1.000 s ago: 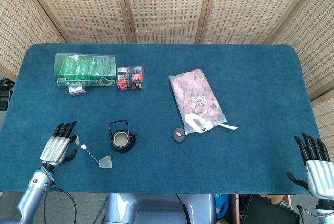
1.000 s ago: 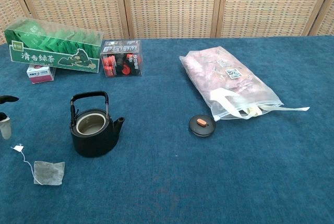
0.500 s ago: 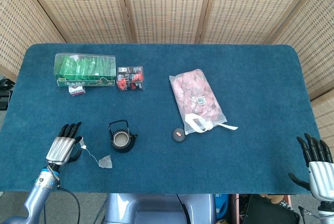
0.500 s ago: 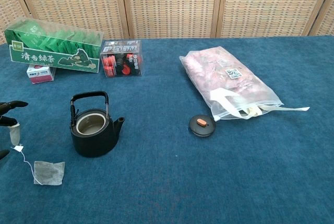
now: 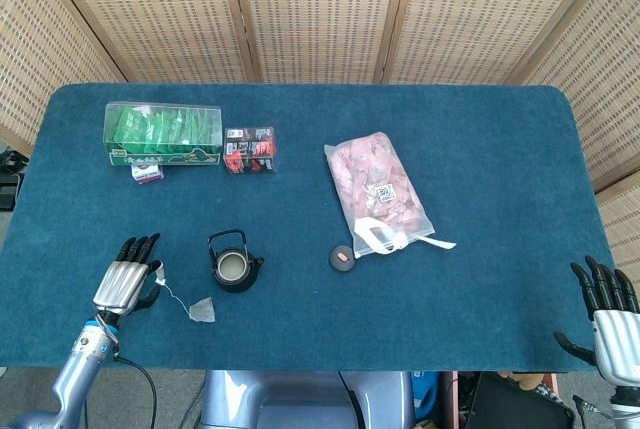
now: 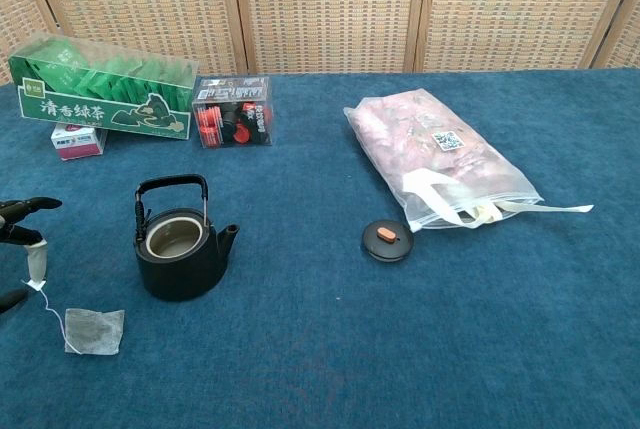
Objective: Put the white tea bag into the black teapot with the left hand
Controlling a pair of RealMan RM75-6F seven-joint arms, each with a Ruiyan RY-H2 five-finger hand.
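your left hand point(image 5: 126, 284), lower left, pinches the tag point(image 6: 37, 263), so the string runs down to the tea bag point(image 6: 94, 331) flat on the cloth beside the open teapot point(image 6: 180, 250); right hand point(image 5: 606, 317) idles, fingers spread.

On the table point(image 5: 480, 149), the teapot point(image 5: 232, 266) stands near the front left, its lid point(image 5: 342, 258) lying apart to its right. The tea bag point(image 5: 203, 309) lies in front of the teapot and slightly left, its string running left to the left hand point(image 5: 125, 284). At the far left sits a tea box point(image 5: 163, 133), a small box point(image 5: 250, 150) just to its right. The plastic bag point(image 5: 378, 194) lies right of centre, behind the lid. The right hand point(image 5: 608, 314) is at the near right edge.
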